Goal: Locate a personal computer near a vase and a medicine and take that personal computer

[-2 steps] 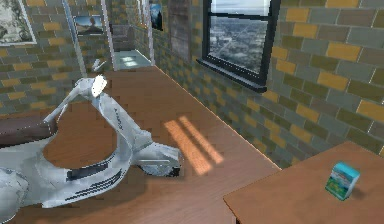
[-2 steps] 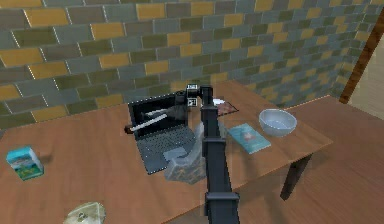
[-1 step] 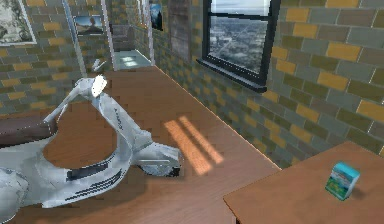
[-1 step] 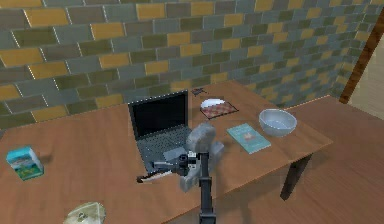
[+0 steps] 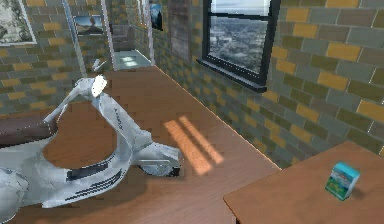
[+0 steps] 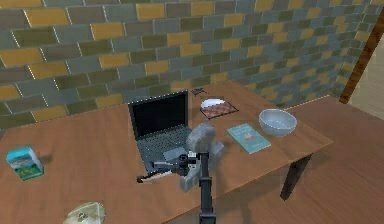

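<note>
Setting recorded as a lived-in room of a house, used partly as a home office. The walls point(image 6: 150, 50) are seen to be built of multicoloured brick, and the floor point(image 5: 150, 95) is laid in reddish-brown wood. A dark-framed window point(image 5: 238, 35) is set in the wall at the forward view's right, with an outdoor scene visible through the glass. Framed pictures point(image 5: 88, 22) are hung on the far walls. A white scooter point(image 5: 90, 150) with a brown seat is parked indoors on the floor. A wooden worktop point(image 6: 90, 140) is noted beside the brick wall, on which an opened laptop point(image 6: 160, 125), a pale bowl point(image 6: 277, 122), a teal book point(image 6: 248, 137) and a small plate point(image 6: 213, 104) are laid out.
</note>
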